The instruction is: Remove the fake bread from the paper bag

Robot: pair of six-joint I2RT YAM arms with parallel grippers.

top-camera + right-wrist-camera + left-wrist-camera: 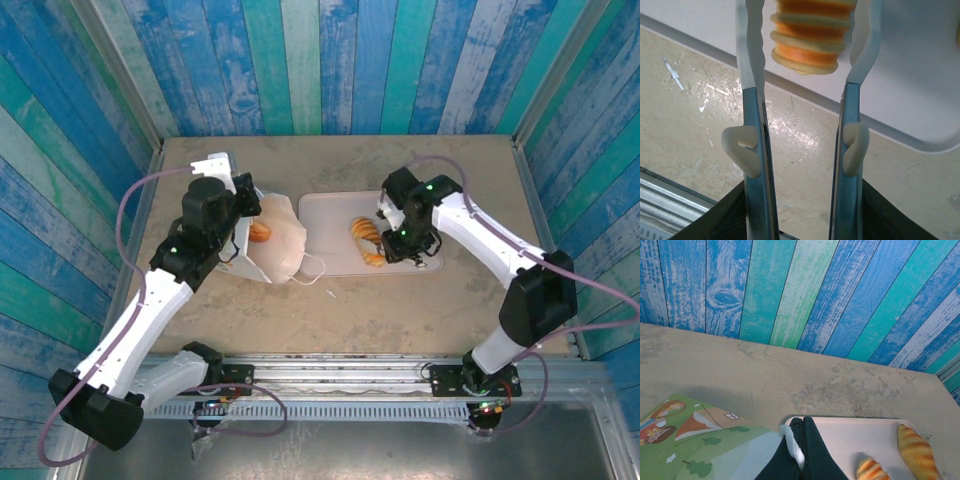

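The white paper bag (283, 252) stands on the table left of centre, its mouth facing the camera, with one piece of fake bread (260, 232) showing inside. My left gripper (252, 207) (804, 423) is shut on the bag's white cord handle (792, 444); the printed side of the bag (705, 450) lies below it. My right gripper (386, 252) (809, 15) hangs low over the pale tray (330, 215). Its white fingertips stand either side of an orange ridged croissant (810, 40) lying on the tray, with a narrow gap at each side. Another pastry (364, 231) lies beside it.
The tray's near rim (900, 135) crosses the right wrist view, with bare table below it. The bag's other cord handle (316, 270) trails toward the front. Blue and green plank walls close in the back and both sides.
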